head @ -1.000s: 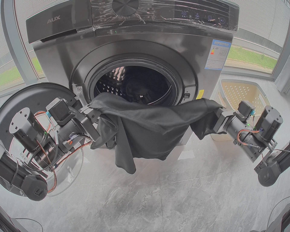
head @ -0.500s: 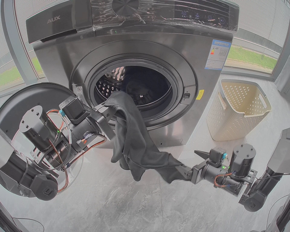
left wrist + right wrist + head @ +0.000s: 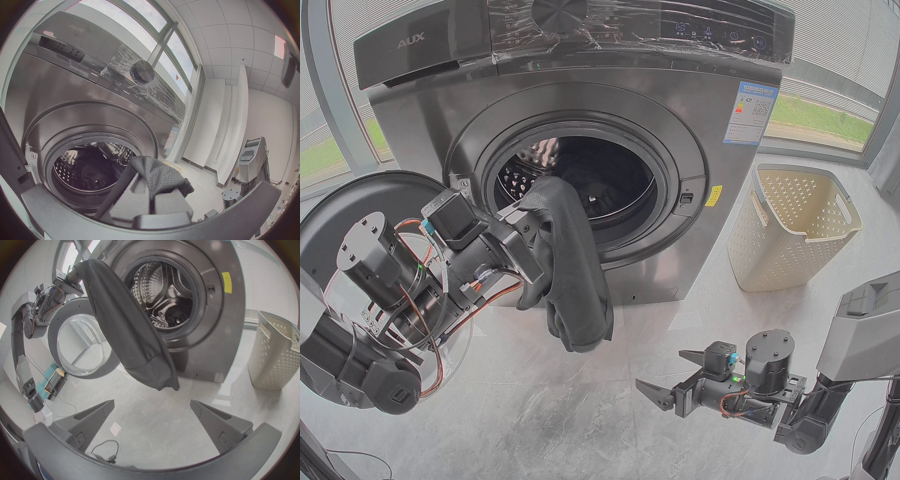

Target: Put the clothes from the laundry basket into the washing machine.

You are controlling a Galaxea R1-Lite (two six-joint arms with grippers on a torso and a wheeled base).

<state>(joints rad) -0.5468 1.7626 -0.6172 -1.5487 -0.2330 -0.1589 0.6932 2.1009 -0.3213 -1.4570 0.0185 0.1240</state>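
The right gripper (image 3: 659, 369) has released the dark garment (image 3: 575, 275) and dropped low, jaws spread wide and empty; the left gripper (image 3: 526, 217) pinches the garment, which hangs before the washing machine (image 3: 687, 112) opening, laundry basket (image 3: 775, 250) beside it

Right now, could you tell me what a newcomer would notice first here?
A dark garment hangs from the shut left gripper before the open washing machine. The right gripper sits low, open and empty; the cream laundry basket stands beside the machine.
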